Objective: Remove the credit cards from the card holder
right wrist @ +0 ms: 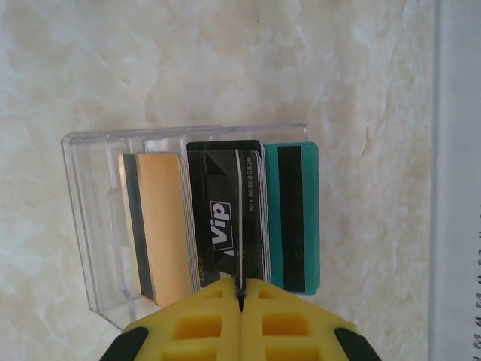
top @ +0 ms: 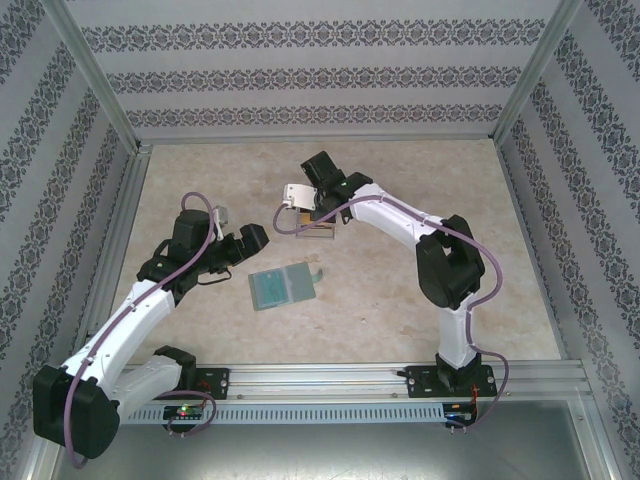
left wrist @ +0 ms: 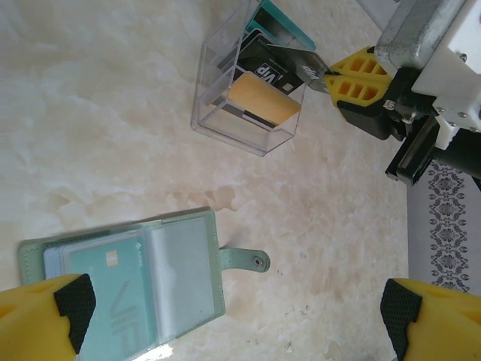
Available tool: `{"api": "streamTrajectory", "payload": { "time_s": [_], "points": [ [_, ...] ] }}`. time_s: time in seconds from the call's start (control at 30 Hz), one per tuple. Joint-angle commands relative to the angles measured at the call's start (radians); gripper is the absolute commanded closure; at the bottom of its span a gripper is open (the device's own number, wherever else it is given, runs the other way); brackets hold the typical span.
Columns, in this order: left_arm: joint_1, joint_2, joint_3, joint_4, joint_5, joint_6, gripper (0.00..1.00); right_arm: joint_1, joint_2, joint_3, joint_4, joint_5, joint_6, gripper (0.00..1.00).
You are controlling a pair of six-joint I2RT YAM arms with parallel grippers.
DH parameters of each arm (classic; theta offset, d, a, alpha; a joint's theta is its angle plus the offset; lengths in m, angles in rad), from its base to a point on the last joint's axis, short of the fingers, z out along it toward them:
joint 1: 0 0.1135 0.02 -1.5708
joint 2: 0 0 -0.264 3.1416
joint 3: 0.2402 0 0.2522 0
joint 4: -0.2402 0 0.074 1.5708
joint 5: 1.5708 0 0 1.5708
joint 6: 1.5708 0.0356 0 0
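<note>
Holder (left wrist: 180, 259) lies open on table (left wrist: 113, 113), tab out flat, teal card (left wrist: 113, 297) in its clear pocket. Left gripper (left wrist: 237, 312) beyond holder's far edge, jaws spread wide, empty. Right gripper (right wrist: 240, 292) at stand (right wrist: 90, 226), jaws pinching thin card (left wrist: 291, 59), seen edge-on, probably black. Stand, apart from holder, holds orange card (right wrist: 161, 226), black VIP card (right wrist: 222, 226), striped teal card (right wrist: 297, 218) side by side.
</note>
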Motion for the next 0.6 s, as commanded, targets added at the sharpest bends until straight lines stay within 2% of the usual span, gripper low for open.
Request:
{"api": "streamTrajectory", "payload": {
  "time_s": [0.0, 0.43, 0.57],
  "points": [
    [0.018, -0.019, 0.013, -0.021, 0.004, 0.015, 0.01, 0.01, 0.035, 0.024, -0.003, 0.0, -0.022, 1.0],
    [0.043, -0.023, -0.002, -0.021, 0.026, 0.013, 0.01, 0.001, 0.088, 0.027, 0.026, 0.014, 0.009, 1.0],
    [0.047, -0.029, -0.007, -0.021, 0.029, 0.01, 0.01, -0.003, 0.099, 0.04, 0.043, 0.039, 0.033, 0.89]
  ]
}}
